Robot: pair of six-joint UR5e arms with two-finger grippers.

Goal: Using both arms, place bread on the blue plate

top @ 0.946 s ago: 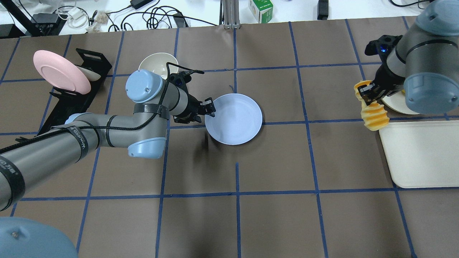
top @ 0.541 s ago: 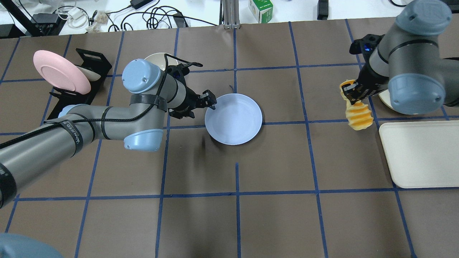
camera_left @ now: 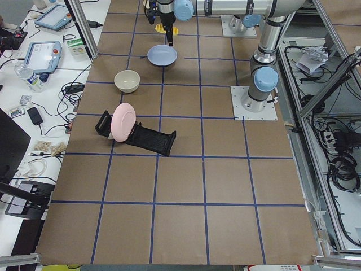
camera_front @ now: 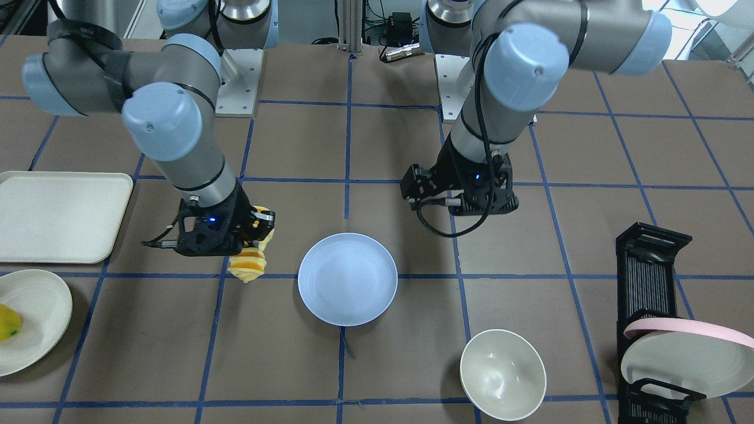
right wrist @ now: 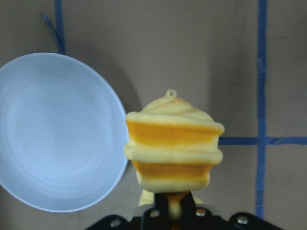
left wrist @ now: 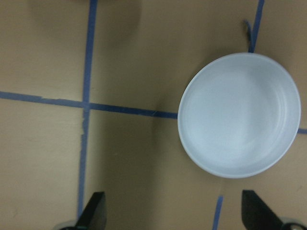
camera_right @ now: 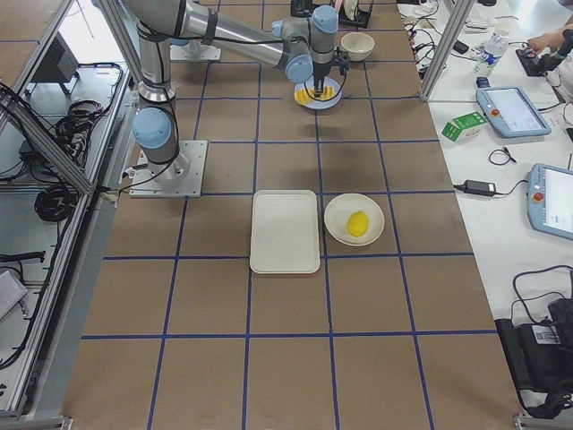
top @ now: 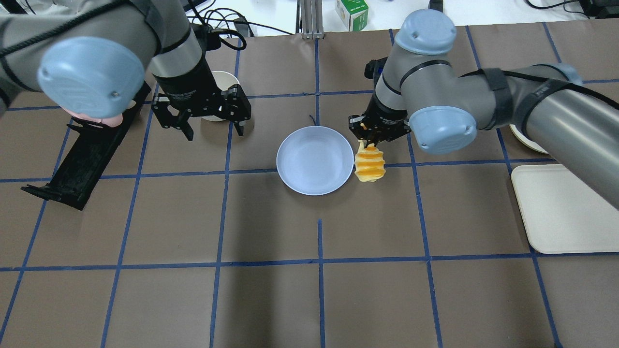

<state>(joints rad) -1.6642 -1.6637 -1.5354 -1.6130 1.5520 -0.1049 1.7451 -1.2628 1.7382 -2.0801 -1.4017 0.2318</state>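
The bread [top: 369, 166], a ridged yellow-orange loaf, hangs from my right gripper [top: 370, 137], which is shut on its upper end. It hangs just off the right rim of the pale blue plate [top: 315, 160], not over it. The right wrist view shows the bread [right wrist: 173, 143] beside the plate [right wrist: 53, 134]. In the front view the bread [camera_front: 250, 263] is to the left of the plate [camera_front: 347, 287]. My left gripper [top: 213, 128] is open and empty, apart from the plate on its right. The left wrist view looks down on the plate [left wrist: 240, 115].
A cream-white bowl [camera_front: 502, 374] stands near my left gripper. A black rack [camera_front: 654, 277] holds a pink-rimmed plate [camera_front: 689, 333] at the far left. A cream tray [top: 561, 208] and a cream plate [camera_front: 29, 321] with a yellow-green fruit [camera_front: 7, 322] lie on my right.
My right arm has carried the bread leftward from near the tray to the plate's right rim. My left gripper has drawn back from the plate's left rim, toward the bowl.
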